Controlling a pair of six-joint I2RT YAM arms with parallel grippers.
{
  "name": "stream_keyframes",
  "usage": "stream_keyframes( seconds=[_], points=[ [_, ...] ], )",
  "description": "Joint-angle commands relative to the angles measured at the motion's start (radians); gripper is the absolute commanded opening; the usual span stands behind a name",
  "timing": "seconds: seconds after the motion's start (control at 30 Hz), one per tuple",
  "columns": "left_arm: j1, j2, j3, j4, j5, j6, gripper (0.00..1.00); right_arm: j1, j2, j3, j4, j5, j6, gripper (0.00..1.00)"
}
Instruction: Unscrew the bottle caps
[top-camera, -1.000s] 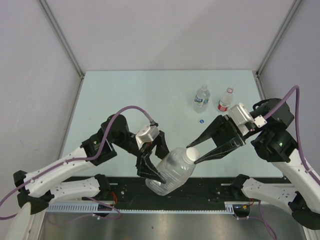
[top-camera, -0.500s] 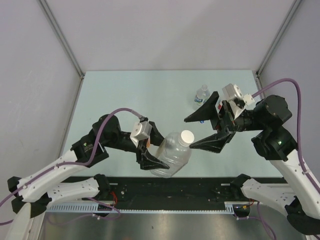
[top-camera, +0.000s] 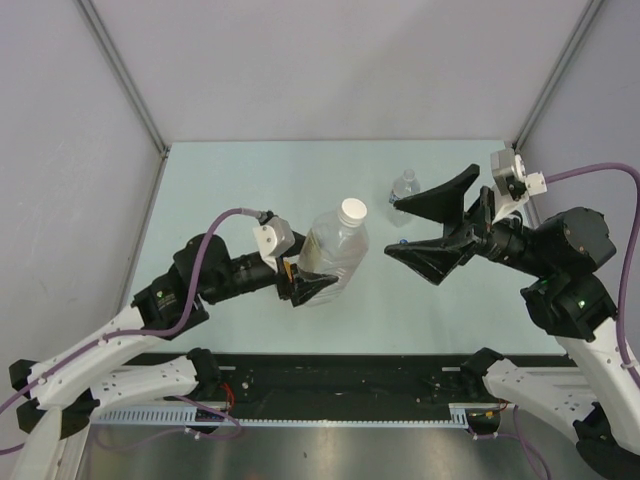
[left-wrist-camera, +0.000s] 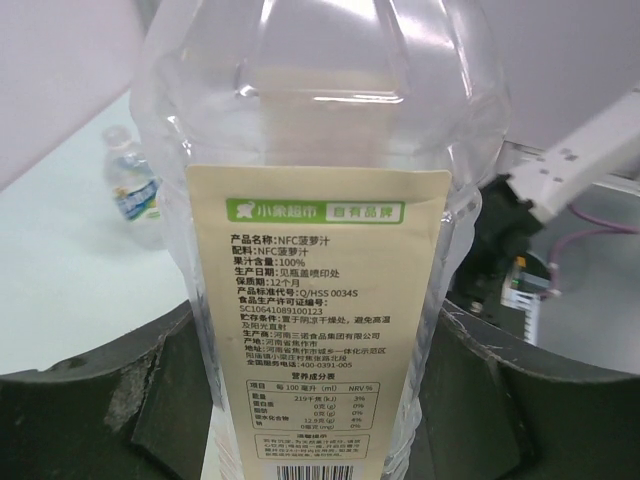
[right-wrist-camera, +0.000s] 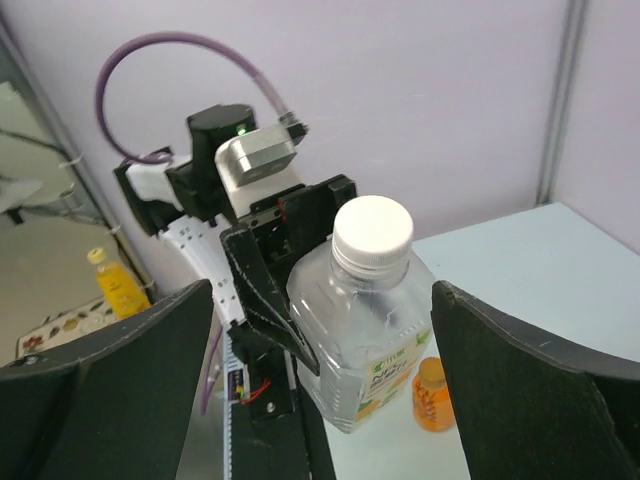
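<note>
My left gripper is shut on the lower body of the large clear bottle, which stands nearly upright with its white cap screwed on. In the left wrist view the cream label fills the space between my black fingers. My right gripper is open and apart from the bottle, to its right. In the right wrist view the white cap shows between the wide-spread fingers, untouched. A small blue cap lies on the table under the right gripper.
A small clear bottle with a blue label stands at the back, also in the left wrist view. A small orange object sits on the table beside the large bottle. The pale green table ends at grey walls.
The right gripper let go of the white cap, opened wide and pulled back to the right and away. The left gripper raised the large bottle from a tilt to nearly upright.
</note>
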Motion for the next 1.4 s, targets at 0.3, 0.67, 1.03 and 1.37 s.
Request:
stream_keyframes(
  seconds=[0.3,0.67,1.03,1.37],
  points=[
    [-0.137,0.044,-0.035,0.030,-0.729,0.103,0.00,0.027,0.070,0.002,-0.070,0.677,0.268,0.84],
    [-0.280,0.208,-0.022,0.090,-1.064,0.189,0.00,0.182,0.162,0.002,-0.100,0.888,0.297,0.84],
    [-0.289,0.243,0.003,0.094,-1.047,0.187,0.00,0.201,0.205,0.002,-0.143,0.911,0.283,0.83],
    [-0.297,0.256,0.006,0.088,-1.051,0.181,0.00,0.207,0.246,0.002,-0.127,0.866,0.274,0.70]
  ],
)
